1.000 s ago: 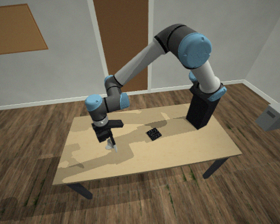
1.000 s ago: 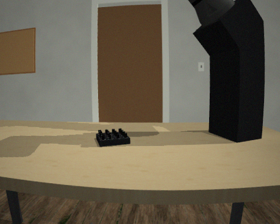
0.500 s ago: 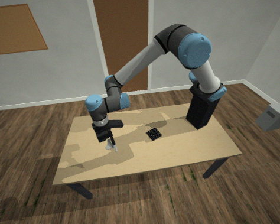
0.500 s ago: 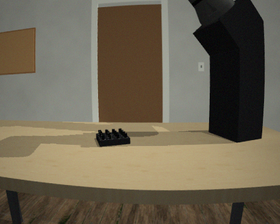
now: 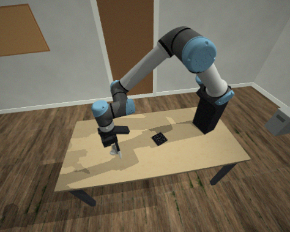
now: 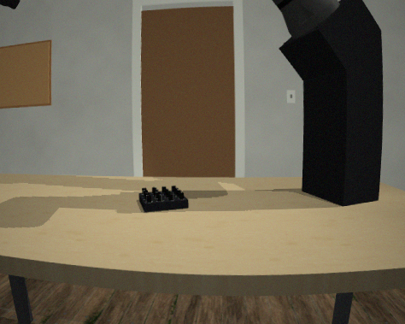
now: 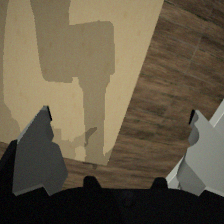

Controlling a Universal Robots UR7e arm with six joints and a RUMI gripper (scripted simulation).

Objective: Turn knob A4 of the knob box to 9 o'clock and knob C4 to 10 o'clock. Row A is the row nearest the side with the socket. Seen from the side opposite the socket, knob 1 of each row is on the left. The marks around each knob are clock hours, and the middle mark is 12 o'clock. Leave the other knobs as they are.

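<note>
My gripper [image 5: 116, 151] hangs over the left part of the table [image 5: 186, 164] in the top view, with the jaws spread wide and nothing between them. The knob box [image 5: 159, 138] lies near the middle of the frame there, well apart from me, to the right and a little higher in the picture. In the wrist view I see only the table edge, the wooden floor [image 7: 165, 90] and my two fingers; the box is not in this view at all.

The step in hand, as I judge it, is the approach to the first knob. To do it well I should first carry the wrist across until the box comes into the wrist view, and only then go down. I must find the socket side before I choose a knob, because row A is counted from that side. The knobs stand close together, so I think the jaws should be narrowed before descending, so that only one knob sits between them and its neighbours are not pushed.

The box is small, black and flat, about square from above. In the exterior view it sits left of centre, with short dark knobs standing up in rows. The socket, the hour marks and the knob pointers are too small to tell.
</note>
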